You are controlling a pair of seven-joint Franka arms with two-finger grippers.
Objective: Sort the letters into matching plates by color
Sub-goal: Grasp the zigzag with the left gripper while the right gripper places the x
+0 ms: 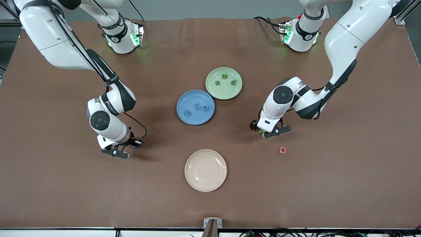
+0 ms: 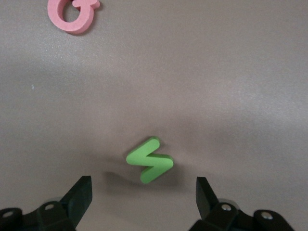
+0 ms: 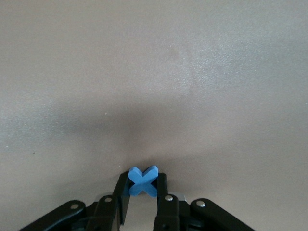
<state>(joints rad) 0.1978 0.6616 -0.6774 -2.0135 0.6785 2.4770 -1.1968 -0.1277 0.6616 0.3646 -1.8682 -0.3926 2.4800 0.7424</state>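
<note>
Right claw is pinched on the blue x, low at the tabletop, toward the right arm's end from the blue plate and nearer the front camera than it. That looks like the last blue letter, gripped but not yet carried over. Left claw is spread wide and holding nothing, straddling the green z, which lies flat on the tabletop toward the left arm's end from the blue plate; a pink letter sits near it, not part of the job.

Scoreboard now: the blue plate holds three blue letters. The green plate, touching the blue plate's rim and farther from the front camera, holds three green letters. The cream plate, nearer the camera than the blue plate, has nothing in it.

So I'd call it six of eight sorted. What's left: the x to the blue plate, and the z still needs gripping, then its trip to the green plate.
</note>
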